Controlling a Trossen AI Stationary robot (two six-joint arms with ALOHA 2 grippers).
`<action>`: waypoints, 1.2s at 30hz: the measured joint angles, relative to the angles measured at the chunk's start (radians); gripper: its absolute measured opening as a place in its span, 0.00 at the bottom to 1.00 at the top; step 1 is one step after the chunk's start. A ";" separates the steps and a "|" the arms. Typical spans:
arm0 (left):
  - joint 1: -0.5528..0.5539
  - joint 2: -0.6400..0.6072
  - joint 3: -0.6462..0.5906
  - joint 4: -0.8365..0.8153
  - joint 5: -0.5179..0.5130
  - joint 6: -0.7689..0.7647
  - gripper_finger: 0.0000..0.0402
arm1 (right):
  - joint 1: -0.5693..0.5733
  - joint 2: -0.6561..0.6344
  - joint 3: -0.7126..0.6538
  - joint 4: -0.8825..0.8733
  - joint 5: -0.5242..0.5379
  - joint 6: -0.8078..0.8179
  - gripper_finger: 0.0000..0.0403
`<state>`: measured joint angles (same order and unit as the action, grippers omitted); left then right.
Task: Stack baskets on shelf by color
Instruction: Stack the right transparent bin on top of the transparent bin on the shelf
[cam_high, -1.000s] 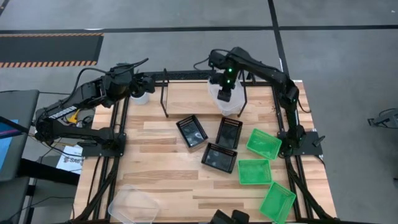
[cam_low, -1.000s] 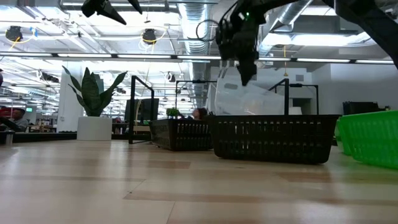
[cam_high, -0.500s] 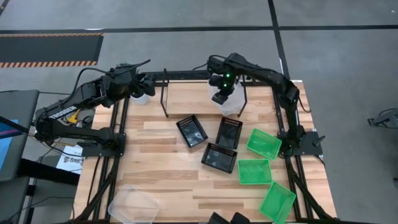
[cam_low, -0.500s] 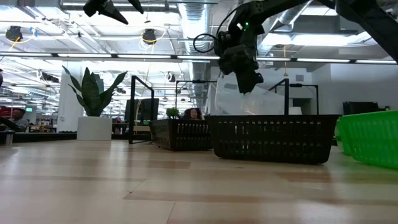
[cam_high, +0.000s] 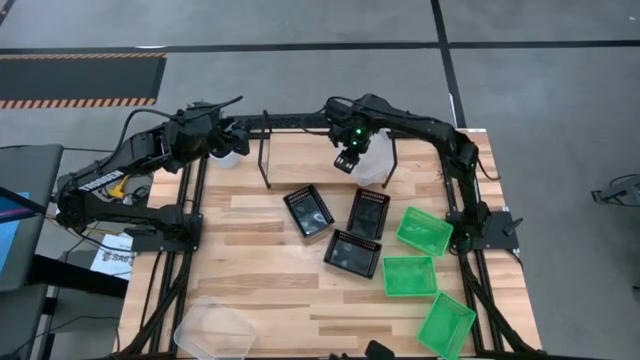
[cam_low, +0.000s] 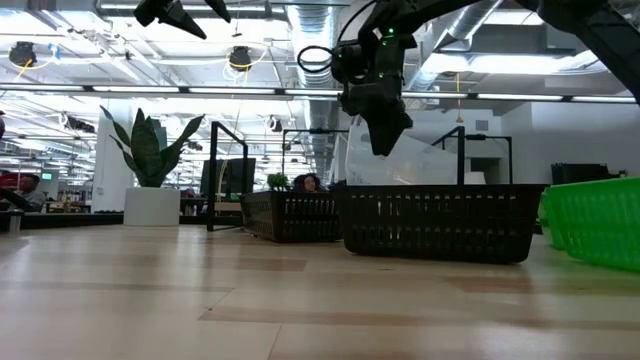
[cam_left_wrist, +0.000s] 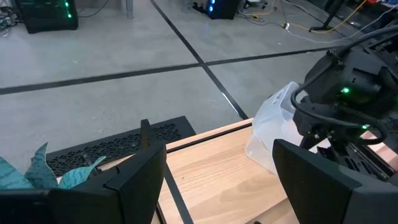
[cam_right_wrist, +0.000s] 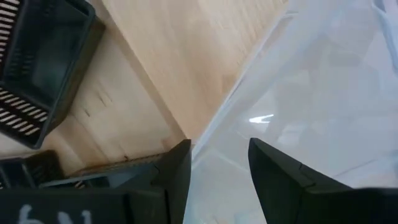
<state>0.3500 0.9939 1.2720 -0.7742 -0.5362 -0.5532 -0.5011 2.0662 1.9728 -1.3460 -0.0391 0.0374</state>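
1. High view: the right tool (cam_high: 346, 160) hangs over the shelf (cam_high: 300, 150) at the desk's (cam_high: 260, 220) far edge, just beside a clear basket (cam_high: 374, 160) that sits on the shelf board's right end.
2. The shelf board left of that clear basket lies bare up to the black hoop frame.
3. Three black baskets (cam_high: 309, 210) cluster mid-desk, and three green baskets (cam_high: 424, 231) run in a diagonal line toward the right near corner; the lowest green one reaches the desk's near edge.
4. A second clear basket (cam_high: 213, 328) sits by the near edge, toward the left, well apart from the rest.
5. The left tool (cam_high: 232, 135) waits above the far left corner, near a white plant pot (cam_high: 222, 156).
6. Right wrist view: the fingers (cam_right_wrist: 283, 180) are spread, with the clear basket's rim running between them (touching or not, I cannot tell), and a black basket shows off to one side.
7. Left wrist view: its fingers (cam_left_wrist: 134, 177) stand wide apart, empty, facing the clear basket (cam_left_wrist: 273, 134) and the right arm.
8. Low view: only this one shows the right tool (cam_low: 380, 125) raised above the nearest black basket (cam_low: 438, 222).
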 joint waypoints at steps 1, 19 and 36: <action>0.000 0.000 0.000 0.000 0.000 0.004 0.71 | 0.000 0.001 0.000 -0.002 0.007 0.001 0.45; 0.000 0.000 0.000 0.001 -0.001 0.011 0.71 | -0.012 0.001 -0.093 0.078 0.019 0.023 0.43; 0.000 0.000 0.000 -0.006 -0.009 0.011 0.71 | -0.011 0.001 -0.053 0.181 0.014 0.071 0.03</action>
<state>0.3500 0.9939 1.2720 -0.7803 -0.5453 -0.5423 -0.5121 2.0674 1.9197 -1.1652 -0.0246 0.1082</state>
